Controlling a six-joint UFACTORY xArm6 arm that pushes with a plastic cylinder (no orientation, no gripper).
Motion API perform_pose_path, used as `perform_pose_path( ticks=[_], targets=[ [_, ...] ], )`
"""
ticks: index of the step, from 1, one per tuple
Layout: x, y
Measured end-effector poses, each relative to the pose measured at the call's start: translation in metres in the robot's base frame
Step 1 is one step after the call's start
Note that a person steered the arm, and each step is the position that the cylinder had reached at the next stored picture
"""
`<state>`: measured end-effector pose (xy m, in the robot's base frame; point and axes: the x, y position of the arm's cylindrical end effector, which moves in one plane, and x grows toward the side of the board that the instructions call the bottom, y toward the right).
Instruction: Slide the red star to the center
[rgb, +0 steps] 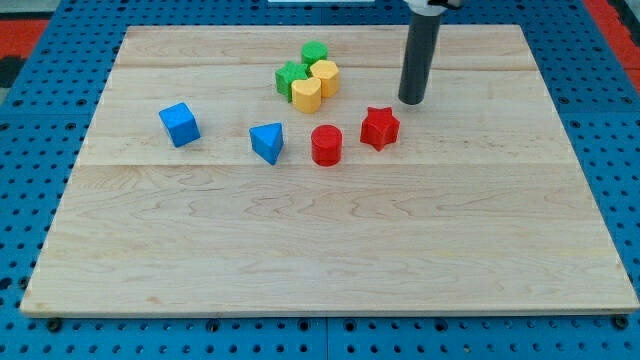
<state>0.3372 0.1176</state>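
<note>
Camera view: pale wooden board (330, 250) with visible grain, sitting on a blue pegboard (40, 120).

The red star (379, 127), matte and chunky, sits just below and left of my tip (411, 101), close but apart. My tip's a plain dark rod, holding nothing. A red cylinder (326, 144) is just left of the star. Can't spot any readable writing.

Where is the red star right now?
The red star sits right of the board's middle in the camera view, just right of the red cylinder, with my tip close at its upper right.
</note>
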Motion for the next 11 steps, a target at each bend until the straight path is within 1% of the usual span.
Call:
perform_pose_path(
  ticks=[2, 3, 5, 6, 7, 8, 9, 10, 11],
  targets=[
    [0.0, 0.005],
    [-0.002, 0.021],
    [-0.002, 0.022],
    [0.003, 0.022],
    [0.033, 0.022],
    [0.066, -0.019],
    [0.088, -0.111],
    [0.087, -0.082],
    [0.075, -0.073]
  ],
)
